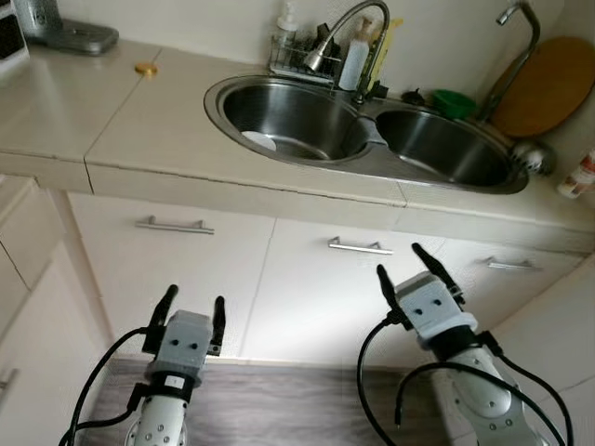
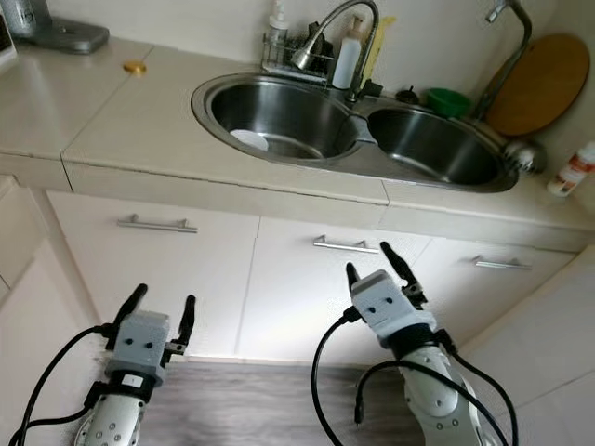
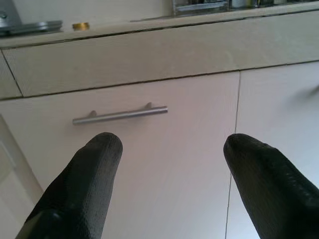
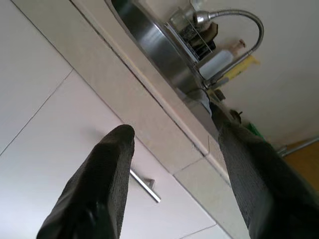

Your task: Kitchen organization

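A double steel sink (image 1: 372,167) is set in the beige counter, with a white plate (image 1: 259,141) in its left basin. A curved faucet (image 1: 349,28) rises behind it. Both grippers hang low in front of the white cabinet doors. My left gripper (image 1: 192,311) is open and faces the left door's bar handle (image 3: 119,114). My right gripper (image 1: 409,265) is open, tilted up toward the middle door's handle (image 1: 360,246) and the counter edge. Neither holds anything.
A wire caddy with bottles (image 1: 302,51) stands behind the sink. A green bowl (image 1: 453,102), a round wooden board (image 1: 548,84) and a ladle (image 1: 530,156) sit at the right. A small gold lid (image 1: 145,68) lies on the counter (image 1: 112,111). Wood floor (image 1: 279,409) lies below.
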